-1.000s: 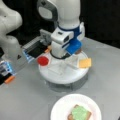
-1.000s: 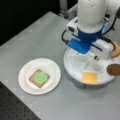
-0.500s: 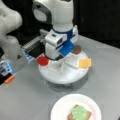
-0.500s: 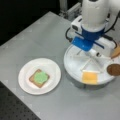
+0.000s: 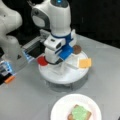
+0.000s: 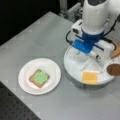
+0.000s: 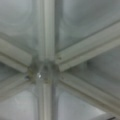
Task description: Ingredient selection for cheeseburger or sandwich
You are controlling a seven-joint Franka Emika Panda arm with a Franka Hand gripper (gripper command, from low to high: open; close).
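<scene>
My gripper (image 5: pixel 56 60) hangs low over the middle of the white round segmented tray (image 5: pixel 62 76), also seen in a front view (image 6: pixel 93 54). The wrist view shows only the tray's hub (image 7: pixel 41 72) and its radiating dividers, with no fingers in it. On the tray lie a red tomato disc (image 5: pixel 42 60), an orange cheese square (image 5: pixel 85 63) (image 6: pixel 89 77), a dark-brown patty (image 5: pixel 77 49) (image 6: pixel 113 69) and a tan bread square (image 6: pixel 117 50). The sandwich (image 6: pixel 39 78) (image 5: pixel 80 113), one bread square topped with green lettuce, sits on the white paper plate (image 6: pixel 25 72).
A second white robot arm (image 5: pixel 8 32) stands at a front view's left, with blue and orange fixtures (image 5: pixel 6 72) below it. The grey table (image 6: pixel 37 32) ends in a black perforated surface (image 6: pixel 10 110) at a front view's bottom left.
The gripper has sunk a little closer to the tray's centre over the last second. The food pieces and the plate have stayed where they were.
</scene>
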